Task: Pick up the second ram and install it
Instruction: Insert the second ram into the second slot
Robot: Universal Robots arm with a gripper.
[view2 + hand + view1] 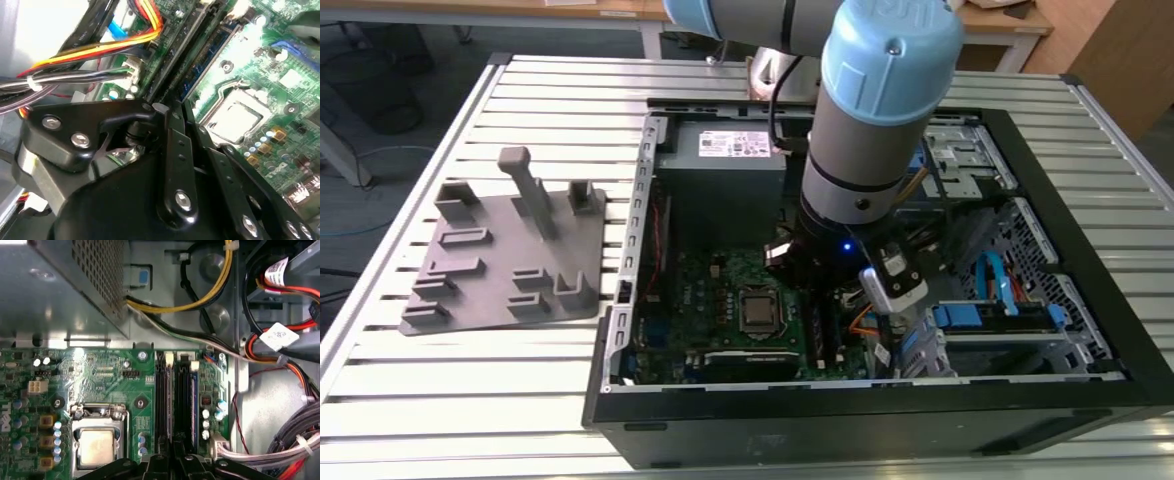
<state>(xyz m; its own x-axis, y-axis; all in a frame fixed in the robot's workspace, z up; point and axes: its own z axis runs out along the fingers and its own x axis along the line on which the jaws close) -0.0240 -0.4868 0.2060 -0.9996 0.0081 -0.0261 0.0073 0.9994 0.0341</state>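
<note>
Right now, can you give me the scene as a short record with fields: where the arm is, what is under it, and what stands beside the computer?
arm: reaches down into the open computer case
gripper: over the memory slots on the green board
second ram: a dark-blue strip in a slot, in front of the gripper
processor socket: beside the slots
power supply: at the case's far end
beside the case: grey holder on the slatted table

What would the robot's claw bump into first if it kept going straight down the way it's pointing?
Most likely the long black slots on the green motherboard. In the first wrist view the claw sits right over them, beside the silver processor. Depth is hard to judge, so it may already be touching.
</note>
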